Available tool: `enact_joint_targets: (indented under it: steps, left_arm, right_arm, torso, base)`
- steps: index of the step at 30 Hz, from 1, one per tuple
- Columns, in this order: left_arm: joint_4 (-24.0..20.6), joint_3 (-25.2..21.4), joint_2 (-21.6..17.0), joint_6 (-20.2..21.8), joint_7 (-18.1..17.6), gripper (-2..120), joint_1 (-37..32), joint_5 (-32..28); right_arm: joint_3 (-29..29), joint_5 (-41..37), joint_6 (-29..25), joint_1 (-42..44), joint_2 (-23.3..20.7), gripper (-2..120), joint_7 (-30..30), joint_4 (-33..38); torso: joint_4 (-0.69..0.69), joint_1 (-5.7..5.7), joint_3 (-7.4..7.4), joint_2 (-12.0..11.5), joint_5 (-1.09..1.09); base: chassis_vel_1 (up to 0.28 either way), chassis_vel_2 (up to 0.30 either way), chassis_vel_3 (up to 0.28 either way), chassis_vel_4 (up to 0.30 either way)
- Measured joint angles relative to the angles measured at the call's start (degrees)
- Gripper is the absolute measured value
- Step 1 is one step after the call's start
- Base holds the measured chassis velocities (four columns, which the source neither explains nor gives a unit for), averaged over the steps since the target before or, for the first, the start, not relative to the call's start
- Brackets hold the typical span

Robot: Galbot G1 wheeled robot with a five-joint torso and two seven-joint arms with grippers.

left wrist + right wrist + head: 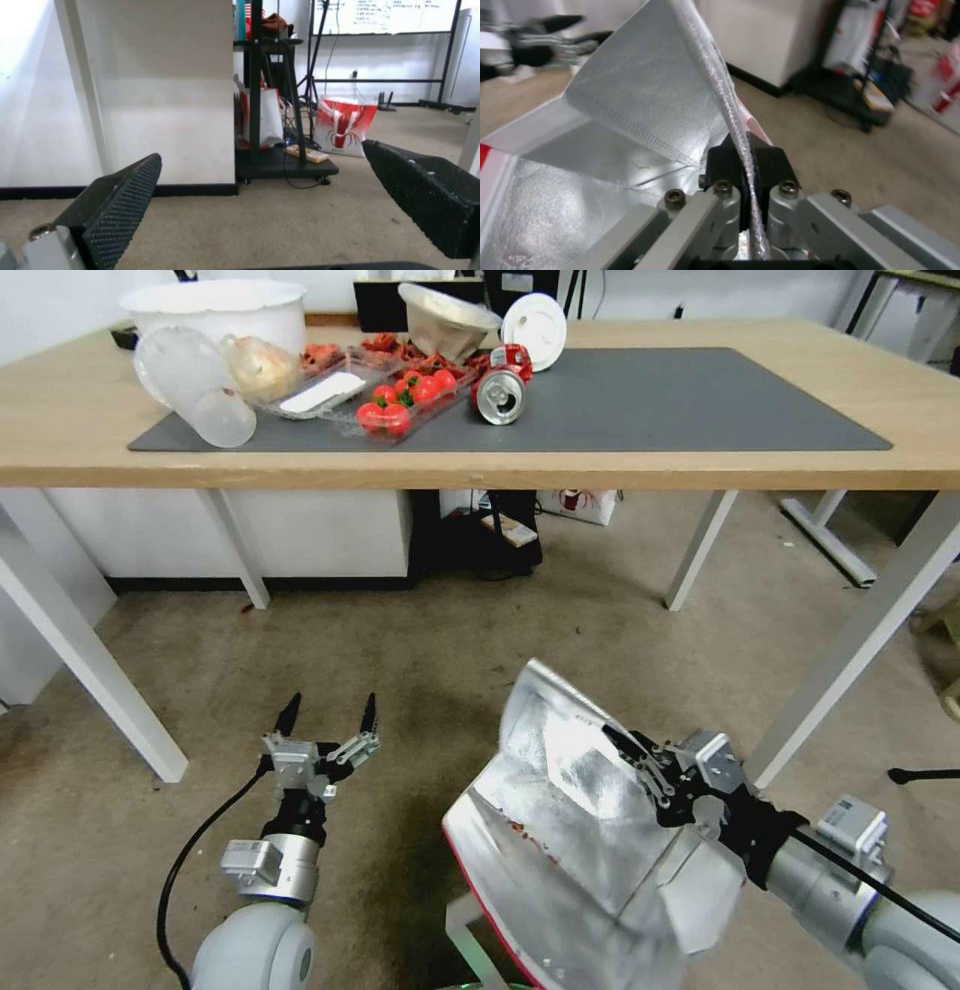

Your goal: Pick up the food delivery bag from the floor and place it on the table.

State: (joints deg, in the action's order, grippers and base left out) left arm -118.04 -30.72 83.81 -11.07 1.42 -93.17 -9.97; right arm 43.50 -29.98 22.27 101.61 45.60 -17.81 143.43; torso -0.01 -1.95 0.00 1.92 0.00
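The right gripper (625,748) pinches the upper edge of the food delivery bag (570,830), its jaws closed on the foil-lined rim (720,90). The bag hangs open, silver lining facing up, above the floor (500,630) in front of the table (620,465). The left gripper (330,715) hovers low beside the bag, fingers (120,210) spread apart and holding nothing.

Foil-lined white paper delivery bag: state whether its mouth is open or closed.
Open: the foil-lined white paper delivery bag gapes, silver lining exposed, right pincer clamping its rim.
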Motion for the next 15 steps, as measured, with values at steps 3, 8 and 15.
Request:
enact_joint_targets:
  steps: [3,8,15]
  left_arm:
    - [-0.2,0.4,0.4,0.2,-0.1,100,0.1,0.5]
    - [-0.2,0.4,0.5,0.2,-0.1,100,0.1,0.5]
    - [-0.2,0.2,0.5,0.4,-0.2,100,0.2,0.7]
  right_arm:
    - [-0.1,-0.6,-1.7,-1.4,-2.3,0,-2.7,-0.1]
    - [-0.2,-0.6,-1.9,-1.4,-2.5,0,-3.0,-0.1]
    - [-1.4,-4.6,-9.3,-2.1,-2.6,0,-8.9,-0.1]
  torso:
    - [0.02,0.0,0.0,0.0,0.0]
    - [0.02,0.0,0.0,0.0,0.0]
    - [0.01,0.0,0.0,0.0,0.0]
  base:
    - [0.0,0.0,0.0,0.0]
    - [0.0,0.0,0.0,0.0]
    - [0.0,0.0,0.0,0.0]
